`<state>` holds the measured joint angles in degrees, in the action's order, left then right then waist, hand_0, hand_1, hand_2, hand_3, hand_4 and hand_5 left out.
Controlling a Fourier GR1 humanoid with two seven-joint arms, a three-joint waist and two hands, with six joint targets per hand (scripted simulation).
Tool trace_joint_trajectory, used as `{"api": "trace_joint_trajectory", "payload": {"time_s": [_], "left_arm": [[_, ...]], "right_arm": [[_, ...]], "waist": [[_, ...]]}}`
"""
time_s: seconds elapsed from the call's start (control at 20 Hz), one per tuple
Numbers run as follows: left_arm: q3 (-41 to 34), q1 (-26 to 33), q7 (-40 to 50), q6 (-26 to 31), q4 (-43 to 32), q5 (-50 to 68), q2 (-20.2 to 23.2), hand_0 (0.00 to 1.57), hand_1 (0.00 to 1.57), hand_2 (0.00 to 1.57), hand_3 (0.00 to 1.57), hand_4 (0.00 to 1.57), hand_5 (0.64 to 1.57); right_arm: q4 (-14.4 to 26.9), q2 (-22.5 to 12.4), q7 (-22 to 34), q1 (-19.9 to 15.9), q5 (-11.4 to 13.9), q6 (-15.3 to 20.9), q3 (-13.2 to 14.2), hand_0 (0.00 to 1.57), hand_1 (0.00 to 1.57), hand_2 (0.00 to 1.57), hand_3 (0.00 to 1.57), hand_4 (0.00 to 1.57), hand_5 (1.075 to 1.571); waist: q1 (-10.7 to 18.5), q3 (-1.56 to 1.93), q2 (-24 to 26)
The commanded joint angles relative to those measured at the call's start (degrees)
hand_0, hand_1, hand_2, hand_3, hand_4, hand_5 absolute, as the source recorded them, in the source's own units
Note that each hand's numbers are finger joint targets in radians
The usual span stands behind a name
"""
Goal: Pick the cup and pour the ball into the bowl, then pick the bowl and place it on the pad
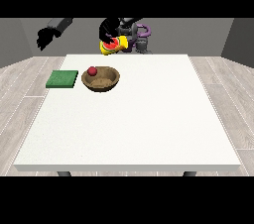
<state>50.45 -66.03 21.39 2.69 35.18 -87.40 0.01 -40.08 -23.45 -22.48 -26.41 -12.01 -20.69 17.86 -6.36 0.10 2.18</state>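
The hand at the view's right (108,30) grasped the tipped cup (115,44) above the bowl (101,79), spilling the ball (92,71) onto its rim beside the pad (62,79), while the other hand's (45,37) fingers hung released.

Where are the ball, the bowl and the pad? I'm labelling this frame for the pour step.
ball (92,71): front view, middle of the red ball at the bowl's left rim.
bowl (110,82): front view, right inner wall of the wooden bowl.
pad (62,79): front view, middle of the green pad's top.
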Motion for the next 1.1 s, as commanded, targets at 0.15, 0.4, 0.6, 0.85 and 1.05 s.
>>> {"api": "trace_joint_trajectory", "payload": {"time_s": [0.15, 0.4, 0.6, 0.85, 1.05], "left_arm": [[-0.30, 1.10, -2.07, 3.89, 3.94, -4.69, -0.01, 1.51, 1.51, 1.57, 1.57, 1.21, 1.470], [-18.57, 5.27, 3.07, -9.12, 10.53, 11.94, 0.11, 0.00, 0.00, 1.57, 1.57, 1.24, 1.458], [-26.56, 10.69, 5.37, -16.68, 16.13, 20.25, 0.01, 0.15, 0.15, 1.57, 1.57, 0.88, 1.567], [-30.85, 13.86, 4.24, -28.76, 26.89, 34.85, 0.00, 1.42, 1.42, 1.57, 1.57, 1.09, 1.542], [-30.56, 20.50, 0.40, -35.86, 35.30, 46.85, -0.01, 1.31, 1.31, 1.57, 1.56, 0.94, 1.551]], "right_arm": [[-0.05, -0.65, 1.38, -0.15, -1.03, -0.05, 0.72, 0.00, 0.00, 0.00, 0.26, 0.76, 1.543], [0.05, -2.11, 2.05, -0.49, -2.42, 0.44, 2.63, 0.00, 0.00, 0.16, 0.23, 0.74, 1.551], [0.39, -0.76, 1.82, 0.68, -2.42, 2.62, 3.00, 0.00, 0.00, 0.23, 0.17, 0.74, 1.554], [-0.85, 4.19, 4.24, -6.88, -1.94, 6.63, 0.94, 0.00, 0.00, 0.19, 0.14, 0.75, 1.557], [0.59, 6.27, 8.57, -8.90, -2.59, 10.19, 1.23, 0.00, 0.00, 0.00, 0.00, 0.71, 1.568]], "waist": [[2.59, -0.09, 0.21], [6.32, -0.36, -1.03], [9.03, -0.36, -1.48], [7.38, -0.54, -8.72], [8.84, -0.46, -10.10]]}}
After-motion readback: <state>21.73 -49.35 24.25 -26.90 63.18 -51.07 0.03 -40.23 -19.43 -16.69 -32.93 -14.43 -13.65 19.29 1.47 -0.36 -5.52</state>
